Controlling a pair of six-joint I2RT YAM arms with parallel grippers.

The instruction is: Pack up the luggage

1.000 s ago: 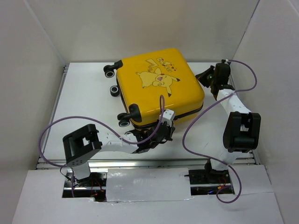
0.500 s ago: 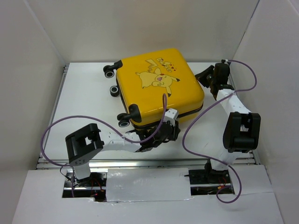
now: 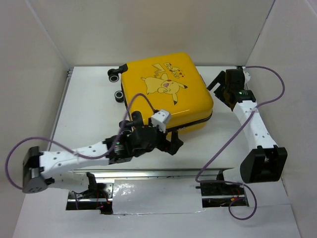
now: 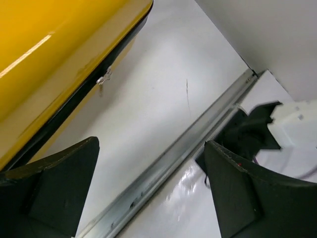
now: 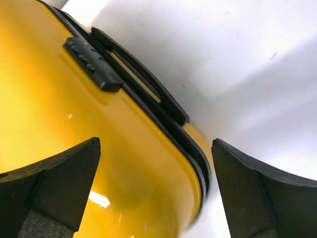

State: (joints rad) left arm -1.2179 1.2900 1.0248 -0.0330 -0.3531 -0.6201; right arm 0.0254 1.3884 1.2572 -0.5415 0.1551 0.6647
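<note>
1. Luggage (image 3: 166,91): closed and flat on the tabletop (image 3: 84,114) with the lid up. It sits toward 12 o'clock, slightly rotated, with its wheels (image 3: 115,75) on its 9 o'clock side.
2. Left gripper (image 3: 168,143): just beside the luggage's 6 o'clock edge. The jaws are spread wide and hold nothing, with only bare tabletop between them. The left wrist view shows the zipper pull (image 4: 103,79) hanging at the seam.
3. Right gripper (image 3: 221,91): at the luggage's 3 o'clock side, near the corner. The jaws are fully apart and grip nothing. The right wrist view looks onto the black handle (image 5: 143,74) and lock (image 5: 91,57).
</note>
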